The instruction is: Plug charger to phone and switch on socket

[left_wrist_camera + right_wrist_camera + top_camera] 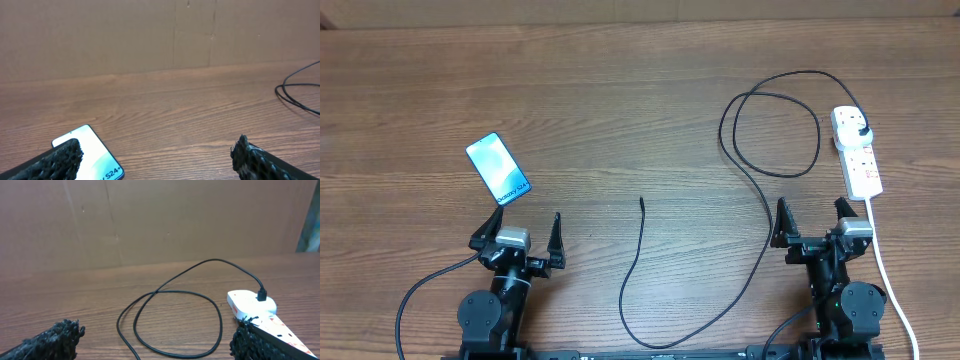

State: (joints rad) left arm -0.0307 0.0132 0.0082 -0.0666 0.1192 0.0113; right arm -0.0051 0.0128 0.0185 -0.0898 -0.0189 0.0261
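– Brown wood grain is seen across the whole counter (620, 110). Where is the phone (498, 169) found?

– It is laid flat on the left part, screen up (a light blue screen, turned at a slant), just beyond the left hand (522, 225). In the left wrist view one corner of it is seen close by the left finger, not touched.

– And how is that hand held?

– Its jaws are spread wide and nothing is gripped. The same is noted of the right hand (810, 208): spread fully, empty, held well above the counter on the right side.

– Where is the charger (766, 215) placed?

– Its connector tip (641, 200) is seen lying free near the middle of the counter, well apart from the phone. From there the black cable is run toward the near edge, bent round to the right, carried up just beside the right hand's inner finger, and thrown into a wide loop before its plug adapter (859, 128) is reached.

– Is the adapter seated?

– It is seen seated on the far end of the socket (865, 170), which is laid lengthwise at the right edge, just beyond the right hand. A thick white cord (892, 285) is led from its near end past that hand. Whether the switches are on cannot be told (too small).

– And behind?

– A cardboard wall (150, 35) is shown.
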